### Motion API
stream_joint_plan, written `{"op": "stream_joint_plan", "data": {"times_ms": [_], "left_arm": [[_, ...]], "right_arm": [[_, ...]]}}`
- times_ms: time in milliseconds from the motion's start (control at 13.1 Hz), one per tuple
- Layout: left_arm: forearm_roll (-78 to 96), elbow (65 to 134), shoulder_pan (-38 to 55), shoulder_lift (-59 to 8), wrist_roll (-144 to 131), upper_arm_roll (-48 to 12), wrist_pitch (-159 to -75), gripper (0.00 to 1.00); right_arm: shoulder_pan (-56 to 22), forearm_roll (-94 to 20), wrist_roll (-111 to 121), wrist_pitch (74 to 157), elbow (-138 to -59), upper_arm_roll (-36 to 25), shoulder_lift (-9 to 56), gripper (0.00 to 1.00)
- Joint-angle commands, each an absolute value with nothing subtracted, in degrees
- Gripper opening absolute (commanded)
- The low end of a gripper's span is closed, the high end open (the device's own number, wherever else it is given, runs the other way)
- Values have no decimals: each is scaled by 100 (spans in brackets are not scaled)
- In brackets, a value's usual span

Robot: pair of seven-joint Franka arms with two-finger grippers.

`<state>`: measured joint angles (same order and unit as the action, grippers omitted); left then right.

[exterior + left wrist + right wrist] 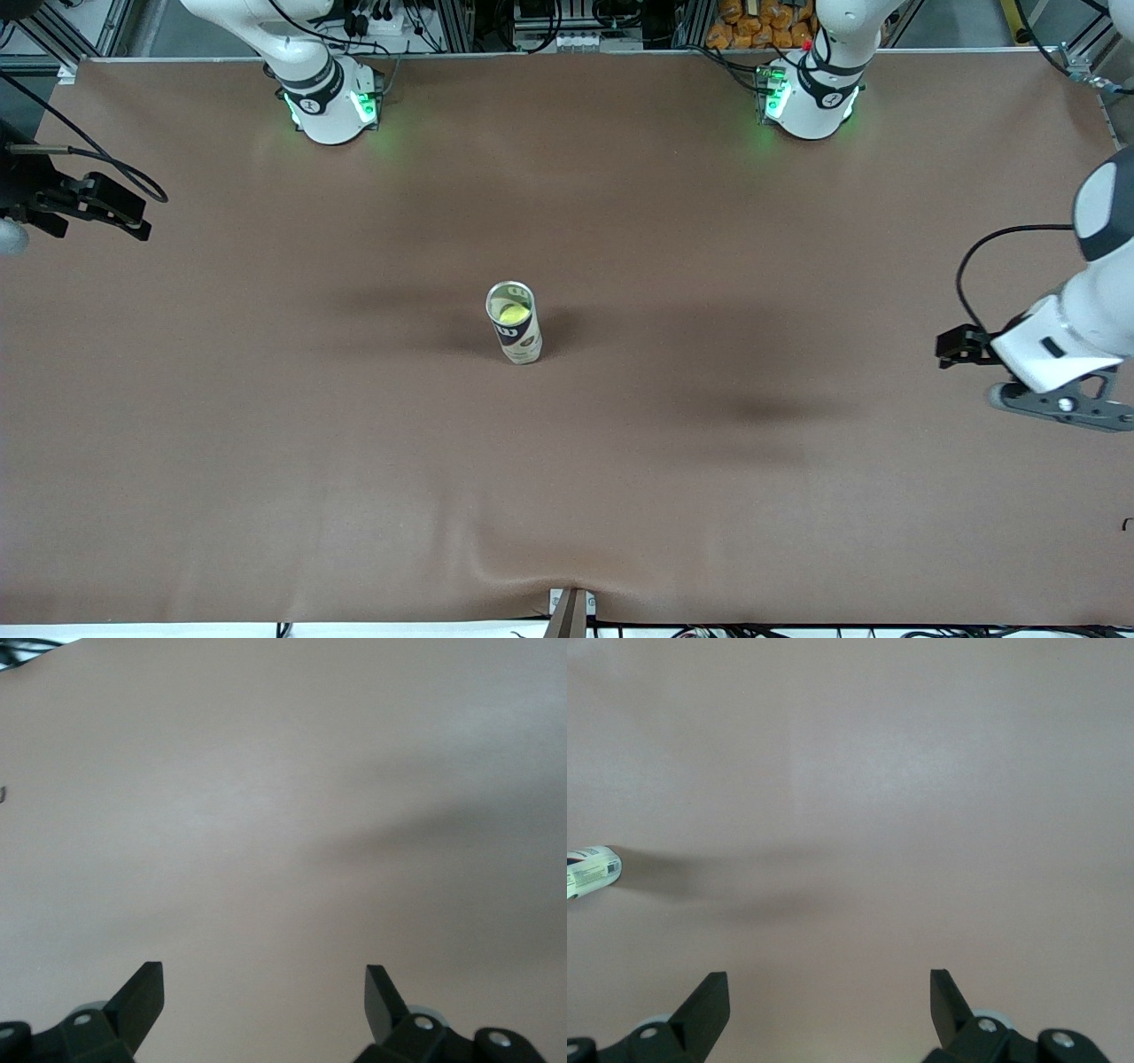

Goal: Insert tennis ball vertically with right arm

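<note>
Brown tabletop (266,443), can (514,323) upright at centre, tennis ball (512,313) already inside. Ball we judge light, fuzzy, grippy; take it across its middle. Right gripper (830,992) at nine o'clock, left gripper (265,992) at three: both spread wide, empty, waiting.

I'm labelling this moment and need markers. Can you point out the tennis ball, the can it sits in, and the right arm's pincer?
tennis ball (512,313), front view, its yellow top inside the can.
can (519,341), front view, its printed side wall.
right pincer (830,1001), right wrist view, midway between its open fingertips.

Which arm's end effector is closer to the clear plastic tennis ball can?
Right, apparently. The right end effector hangs over the table's right-arm end; the left end effector hangs over its left-arm end, farther from the can.
</note>
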<state>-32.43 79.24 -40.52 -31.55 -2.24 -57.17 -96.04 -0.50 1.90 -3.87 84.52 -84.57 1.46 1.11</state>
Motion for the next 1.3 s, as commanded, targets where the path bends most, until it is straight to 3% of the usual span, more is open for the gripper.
{"op": "stream_joint_plan", "data": {"times_ms": [0,152,305,762,1220], "left_arm": [[-3199,7919,-4166,-2945,-211,-5722,-9449,100],[-3173,7954,-4096,-2621,-193,-5669,-9430,100],[-3121,7972,-3782,-2313,-220,-5189,-9457,100],[-695,7989,-1718,-1152,-158,-1913,-9308,100],[-686,8007,-274,-871,-62,-398,-8800,100]], "right_arm": [[26,97,-369,8385,-8350,185,158,100],[26,88,-369,8376,-8350,185,158,100],[26,88,-369,8376,-8350,185,158,100],[26,88,-369,8376,-8350,185,150,100],[35,88,-360,8376,-8350,185,149,100]]}}
